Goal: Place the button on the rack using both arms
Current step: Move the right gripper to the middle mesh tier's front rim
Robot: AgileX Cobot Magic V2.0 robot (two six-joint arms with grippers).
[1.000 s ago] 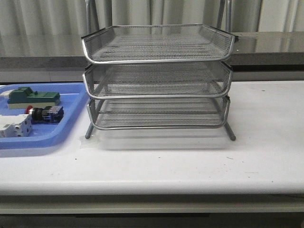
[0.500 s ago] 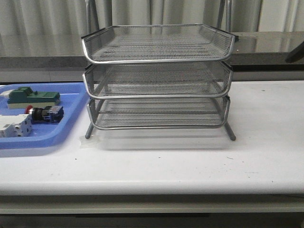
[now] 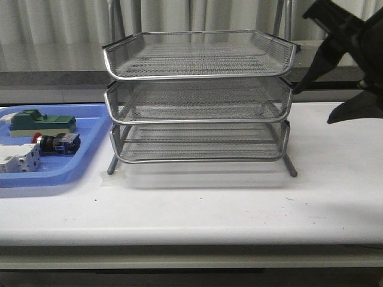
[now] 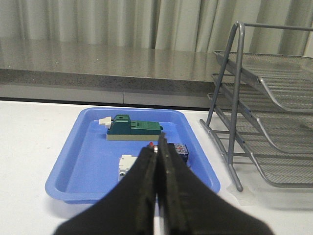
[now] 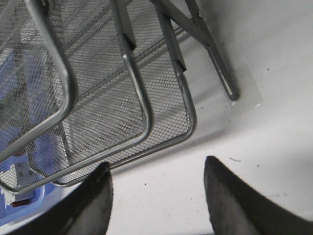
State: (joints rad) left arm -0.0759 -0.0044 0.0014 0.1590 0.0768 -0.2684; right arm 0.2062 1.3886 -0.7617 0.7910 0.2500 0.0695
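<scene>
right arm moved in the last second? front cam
Yes. The right gripper was out of view a second ago; now it has come in from the right edge, hanging beside the rack's upper right corner, above the table. The rack itself stayed put.

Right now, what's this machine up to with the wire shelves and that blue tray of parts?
Nothing is being held yet. The button lies in the blue tray beside a green block and a white block, left of the rack. The right gripper is open by the rack's right side, above the white table. The left gripper is shut and empty, short of the tray.
</scene>
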